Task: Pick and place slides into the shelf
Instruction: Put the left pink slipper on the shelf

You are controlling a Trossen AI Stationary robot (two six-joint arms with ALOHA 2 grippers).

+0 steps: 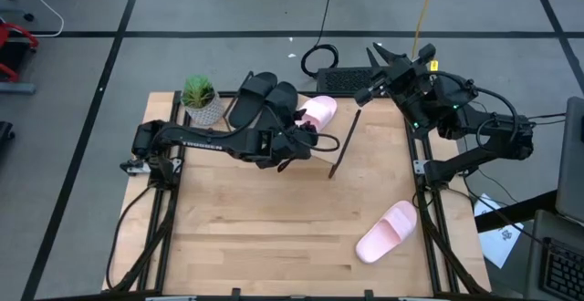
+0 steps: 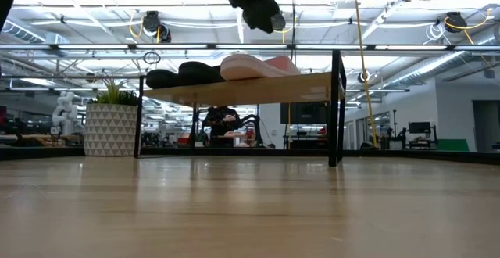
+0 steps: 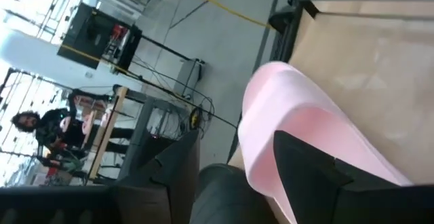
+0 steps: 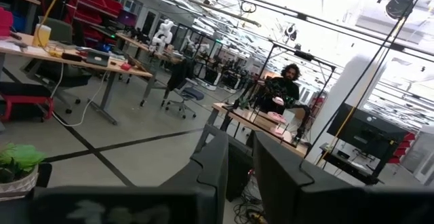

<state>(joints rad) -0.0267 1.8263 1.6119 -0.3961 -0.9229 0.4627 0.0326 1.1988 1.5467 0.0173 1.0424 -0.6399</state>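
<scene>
The shelf stands at the table's far side, its black frame toward the middle. Two black slides and one pink slide rest on it side by side; in the low view the pink slide lies on the board. My left gripper is open and hovers just above this pink slide, clear of it in the low view. The second pink slide lies sole-down on the table near its right front. My right gripper is raised beyond the table's far right corner, empty, fingers narrowly apart.
A potted plant stands at the shelf's left end, at the table's far left. A dark keyboard-like box lies on the floor beyond the table. Bare tabletop stretches across the near half. A person is in the room far behind.
</scene>
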